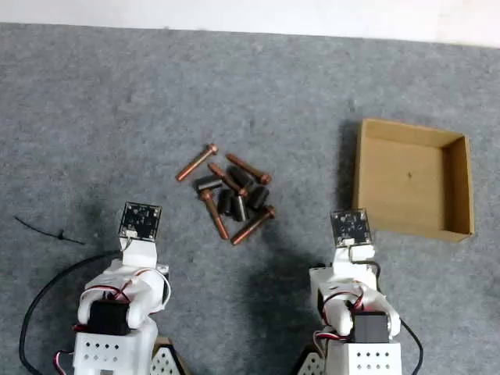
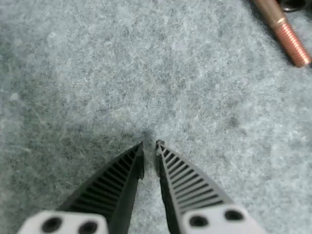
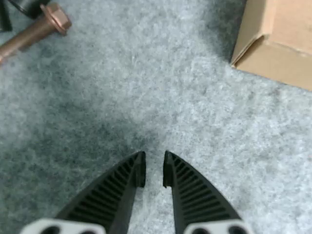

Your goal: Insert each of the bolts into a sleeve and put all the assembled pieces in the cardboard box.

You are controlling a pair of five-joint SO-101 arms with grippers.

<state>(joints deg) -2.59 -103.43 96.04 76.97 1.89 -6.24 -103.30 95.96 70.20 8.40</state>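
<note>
The bolts (image 1: 195,162) and dark sleeves (image 1: 225,201) lay heaped together well apart from the cardboard box (image 1: 461,187), to its left. The left gripper (image 2: 149,146) and right gripper (image 3: 154,168) both sat pinched together, grasping nothing.

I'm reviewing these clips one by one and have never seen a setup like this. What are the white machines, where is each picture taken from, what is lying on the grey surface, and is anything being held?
These are two small white robot arms standing side by side, the left arm and the right arm. The high view looks down on them from above. The other two pictures come from a camera on each arm's wrist, looking past its black pincer: the left gripper and the right gripper. Both are almost closed and hold nothing. On the grey mat, ahead of the arms, lies a heap of copper bolts mixed with short dark sleeves. An open cardboard box sits ahead of the right arm.
</note>
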